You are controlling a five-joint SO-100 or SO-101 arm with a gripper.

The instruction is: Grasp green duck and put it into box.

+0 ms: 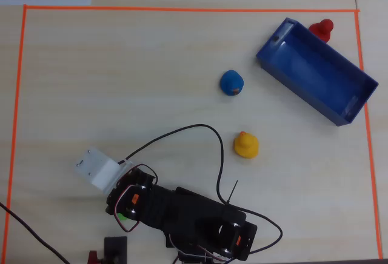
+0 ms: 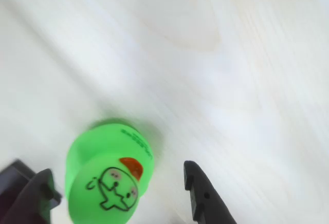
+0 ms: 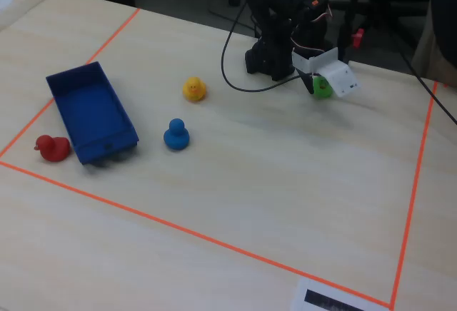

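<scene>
The green duck [image 2: 108, 178] lies on the pale wood table with its orange beak and printed face turned toward the wrist camera. My gripper [image 2: 118, 172] is open, one black finger [image 2: 38, 190] to the duck's left and the other to its right, a gap showing on each side. In the overhead view only a sliver of the green duck [image 1: 123, 217] shows under the arm at the bottom left. The fixed view has the green duck [image 3: 322, 87] just below the white wrist housing. The dark blue box [image 1: 315, 73] stands empty at the far right.
A blue duck [image 1: 231, 83] and a yellow duck [image 1: 246, 145] sit between the arm and the box. A red duck [image 1: 322, 29] stands behind the box's far wall. Orange tape [image 1: 182, 9] frames the work area. A black cable [image 1: 209, 132] loops beside the arm.
</scene>
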